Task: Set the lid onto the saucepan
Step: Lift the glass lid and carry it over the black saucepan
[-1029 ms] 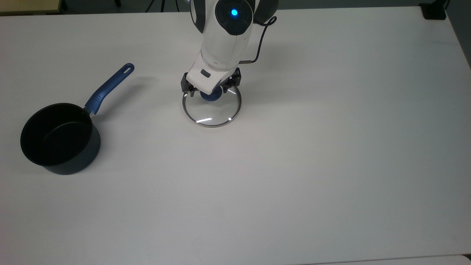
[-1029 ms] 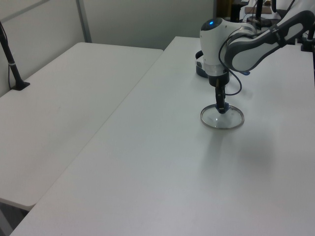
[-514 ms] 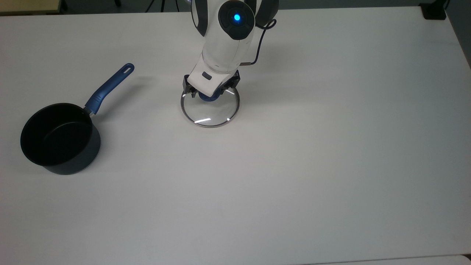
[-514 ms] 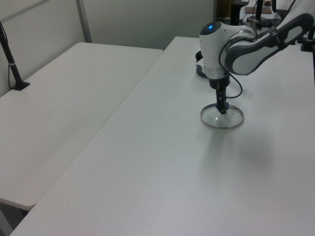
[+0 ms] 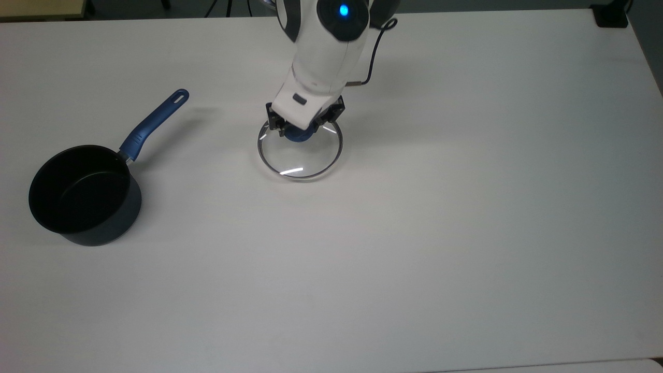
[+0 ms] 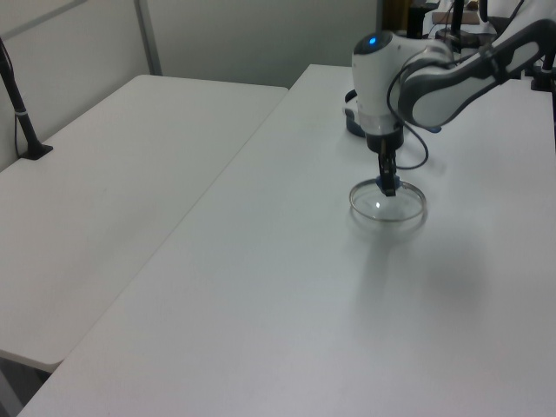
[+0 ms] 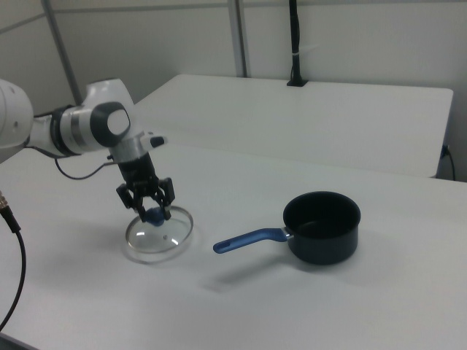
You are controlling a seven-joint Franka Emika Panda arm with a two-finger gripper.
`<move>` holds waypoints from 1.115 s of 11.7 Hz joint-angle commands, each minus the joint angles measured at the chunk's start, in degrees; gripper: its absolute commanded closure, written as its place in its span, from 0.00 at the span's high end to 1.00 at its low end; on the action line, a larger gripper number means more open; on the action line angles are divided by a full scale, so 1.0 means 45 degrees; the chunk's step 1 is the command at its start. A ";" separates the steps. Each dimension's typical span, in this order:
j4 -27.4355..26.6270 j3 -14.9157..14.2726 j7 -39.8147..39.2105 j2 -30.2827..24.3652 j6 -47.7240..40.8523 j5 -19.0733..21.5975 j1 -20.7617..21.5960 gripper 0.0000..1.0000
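gripper (image 7: 152, 212) is clamped on the blue knob of the lid (image 7: 158, 235), lid hanging just off the white table (image 5: 466, 207), saucepan (image 5: 83, 194) well apart at the top view's left, uncovered.

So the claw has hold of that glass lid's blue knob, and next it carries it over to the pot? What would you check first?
1. Claw shut on the lid's blue knob: ok.
2. Lid off the table: ok; the right view shows it hanging tilted above its shadow.
3. Grip firm enough for the trip: cannot tell.
4. Saucepan upright, mouth open, nothing inside: ok.
5. Path to the saucepan, toward the top view's left: ok, bare table between them.
6. Saucepan handle out of the way: ok, it points off to the side of the path.
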 commanded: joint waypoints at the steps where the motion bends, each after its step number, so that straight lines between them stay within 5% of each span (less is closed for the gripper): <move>1: 0.2082 -0.0062 -0.0323 -0.0821 -0.2087 0.0050 -0.0161 0.53; 4: 0.4624 -0.0277 -0.2097 -0.0646 -0.2738 0.0071 -0.1486 0.53; 7: 0.6735 -0.0472 -0.4011 0.0834 -0.2485 -0.0027 -0.3301 0.53; 11: 0.7655 -0.0492 -0.4448 0.3060 0.1102 0.0089 -0.5431 0.53; 13: 0.8322 -0.0492 -0.4467 0.3825 0.1246 0.0090 -0.6019 0.52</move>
